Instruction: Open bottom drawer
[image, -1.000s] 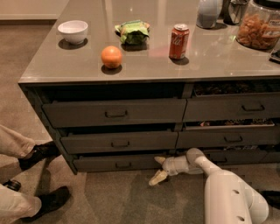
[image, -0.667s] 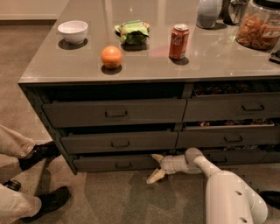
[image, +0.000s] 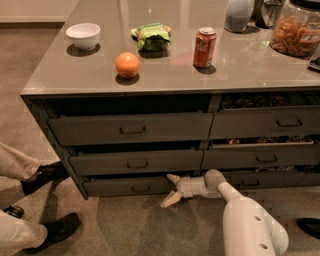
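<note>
Grey counter island on beige carpet.

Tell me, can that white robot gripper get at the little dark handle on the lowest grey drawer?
Probably yes. The gripper hangs open above the carpet at the front of the wide dark grey bottom drawer, and nothing stands between it and the small bar handle.

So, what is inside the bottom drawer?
Only a dark slit shows above the bottom drawer; the middle drawer covers its contents. The open tool is by the bottom drawer's right end.
</note>
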